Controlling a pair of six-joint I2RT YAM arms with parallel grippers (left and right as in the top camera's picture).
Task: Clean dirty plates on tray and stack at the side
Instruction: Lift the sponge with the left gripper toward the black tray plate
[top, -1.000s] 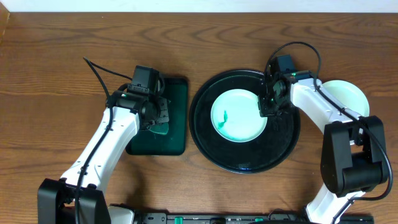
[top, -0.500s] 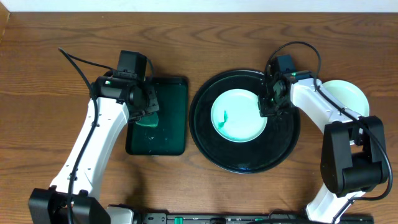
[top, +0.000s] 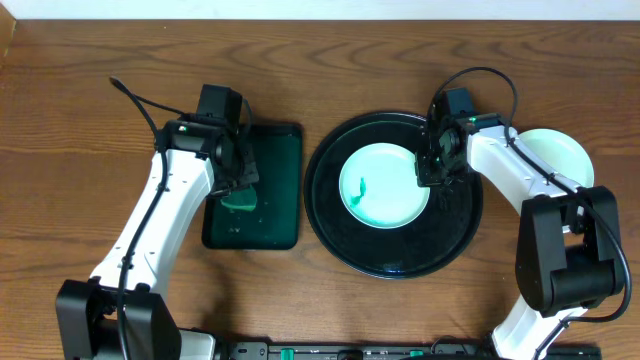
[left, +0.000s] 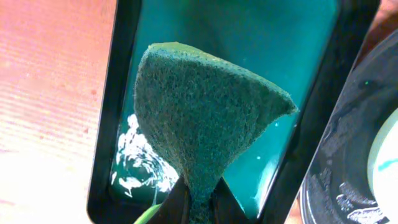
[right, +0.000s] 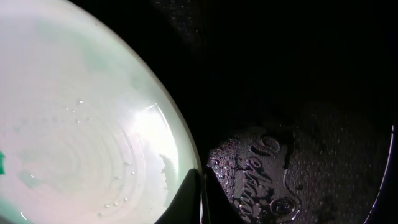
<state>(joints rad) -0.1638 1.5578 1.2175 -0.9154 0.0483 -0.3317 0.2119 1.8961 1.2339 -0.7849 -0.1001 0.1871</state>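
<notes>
Moved: left arm has swung its wrist out and back over the green rectangular tray (top: 278, 215) within the last second; right arm and plate have not shifted.
Left gripper (left: 199, 208): clamped tight on the narrow end of a dark green scouring pad (left: 205, 118), which fans out over the wet tray floor.
Right gripper (right: 200, 196): closed, fingertips pinching the right rim of the plate (top: 385, 185).
Plate: 1 pale mint plate lies flat in the round black tray (top: 400, 258), with a small green smudge (top: 360, 187) left of its centre and water beads on its glaze.
Side stack: pale plates (top: 562, 150) sit on the table (top: 100, 100) beyond the right arm; how many, cannot tell.
Handling: plate looks stiff, glossy and wet, so likely slippery and apt to skate on the slick tray; probably light, possibly breakable. Rim is the only hold, as taken; steady it there while scrubbing.
Pad: soft, folds under the pinch; best pressed flat-faced on the smudge.
</notes>
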